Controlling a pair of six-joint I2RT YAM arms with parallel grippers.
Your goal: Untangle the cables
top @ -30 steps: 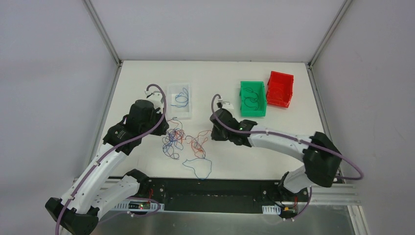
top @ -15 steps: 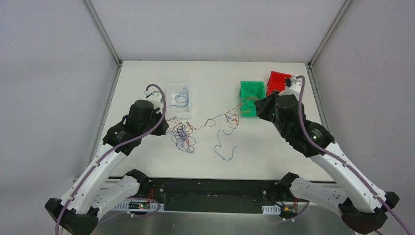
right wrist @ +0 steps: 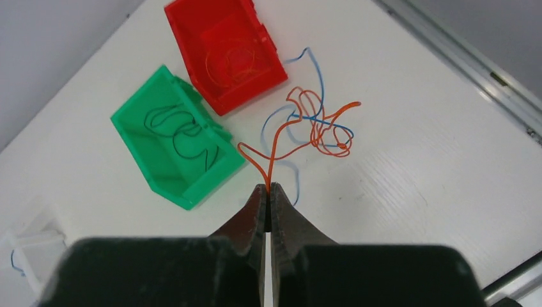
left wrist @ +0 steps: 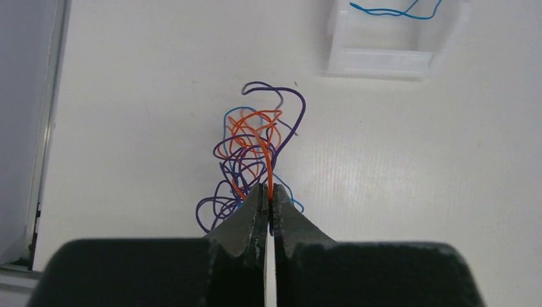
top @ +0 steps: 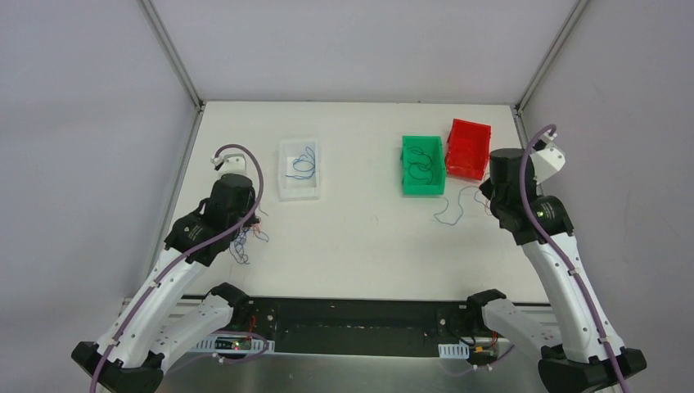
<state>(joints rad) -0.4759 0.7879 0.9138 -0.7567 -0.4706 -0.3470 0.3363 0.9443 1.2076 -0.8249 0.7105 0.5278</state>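
Note:
My left gripper (left wrist: 269,192) is shut on an orange-red strand of a tangle of red, purple-black and blue cables (left wrist: 254,148). In the top view the tangle (top: 244,239) hangs by the left gripper (top: 245,223) at the table's left side. My right gripper (right wrist: 268,188) is shut on a red cable (right wrist: 275,150) that loops together with a blue cable (right wrist: 319,119), held above the table beside the bins. In the top view the blue cable (top: 448,211) trails left of the right gripper (top: 489,201).
A clear tray (top: 299,188) holds a blue cable. A green bin (top: 423,187) holds black cable and also shows in the right wrist view (right wrist: 160,185). A red bin (top: 468,149) holds red cable. Walls and the metal frame close in the table sides.
My right arm swung from the table's middle to the far right, drawing a red and a blue cable out of the tangle. My left arm pulled the rest of the tangle leftwards.

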